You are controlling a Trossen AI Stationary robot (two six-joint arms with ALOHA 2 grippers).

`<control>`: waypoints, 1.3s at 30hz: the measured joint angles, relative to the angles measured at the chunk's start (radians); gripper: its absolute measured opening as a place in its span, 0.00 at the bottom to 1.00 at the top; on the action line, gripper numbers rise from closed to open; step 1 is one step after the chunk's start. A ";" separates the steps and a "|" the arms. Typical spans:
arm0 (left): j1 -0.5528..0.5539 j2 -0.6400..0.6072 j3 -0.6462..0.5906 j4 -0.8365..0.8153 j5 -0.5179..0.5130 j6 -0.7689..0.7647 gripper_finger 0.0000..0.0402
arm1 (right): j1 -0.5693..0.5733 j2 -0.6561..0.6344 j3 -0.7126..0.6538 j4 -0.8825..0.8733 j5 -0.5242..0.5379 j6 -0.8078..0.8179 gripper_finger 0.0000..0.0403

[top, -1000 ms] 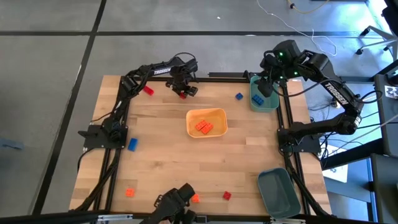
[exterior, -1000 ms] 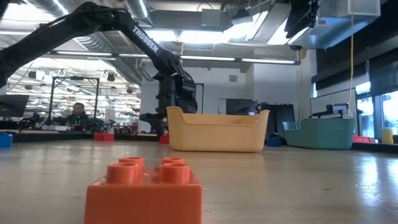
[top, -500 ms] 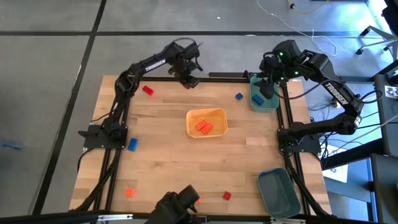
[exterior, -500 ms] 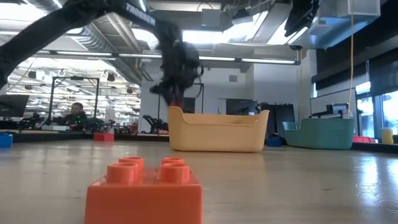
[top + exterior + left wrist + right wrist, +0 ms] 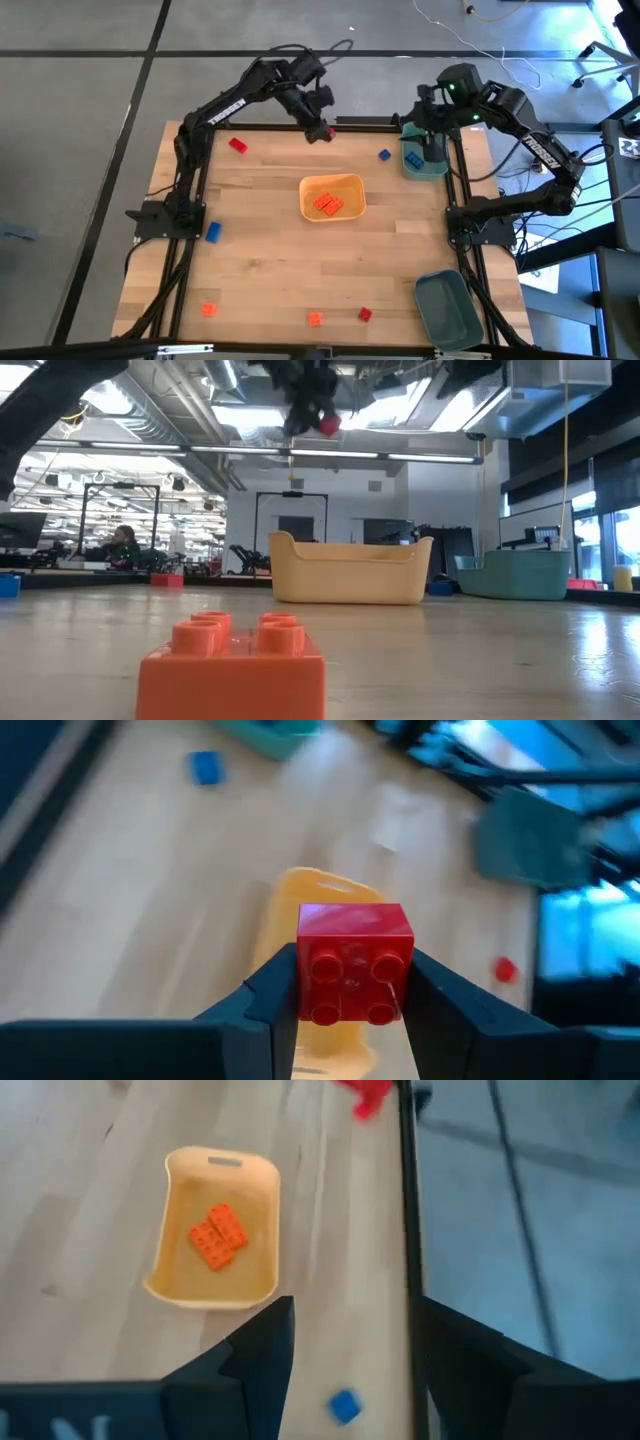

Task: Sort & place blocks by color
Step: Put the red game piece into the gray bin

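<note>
- Left pincer (image 5: 320, 131) hung high above the far edge of the surface (image 5: 260, 260), clamped on a red block (image 5: 354, 963) between its two fingers.
- Right pincer (image 5: 428, 150) stood over the teal bin (image 5: 408, 166) at the far right corner, fingers parted with nothing between them in its wrist view.
- Yellow-orange tray (image 5: 352, 186) sat mid-surface holding orange blocks (image 5: 327, 205), with bare wood all around it.
- Loose blocks lay scattered: a blue one (image 5: 384, 154) near the far bin, a red one (image 5: 237, 145) at far left, another blue (image 5: 212, 232) by the left edge.
- Near edge held three more pieces, widely spaced.
- Second teal bin (image 5: 447, 310) sat at the near right corner.
</note>
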 joint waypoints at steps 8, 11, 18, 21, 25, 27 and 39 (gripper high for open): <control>-0.118 -0.007 0.008 0.084 0.072 0.024 0.32 | 0.136 0.052 0.000 0.084 -0.052 -0.161 0.50; -0.143 -0.007 0.008 0.133 0.086 0.024 0.32 | 0.190 0.094 0.000 0.093 -0.067 -0.218 0.50; -0.156 -0.007 0.008 0.132 0.092 -0.022 0.32 | 0.286 0.147 0.000 0.177 -0.060 -0.251 0.50; -0.155 -0.007 0.008 0.127 0.092 -0.023 0.32 | 0.315 0.151 0.000 0.221 -0.060 -0.251 0.50; -0.162 -0.007 0.008 0.127 0.098 -0.029 0.32 | 0.340 0.151 0.000 0.276 -0.060 -0.251 0.50; -0.163 -0.007 0.008 0.127 0.100 -0.030 0.32 | 0.346 0.151 0.000 0.290 -0.059 -0.253 0.50; -0.173 -0.006 0.008 0.148 0.147 -0.030 0.32 | 0.347 0.200 0.000 0.332 -0.056 -0.259 0.50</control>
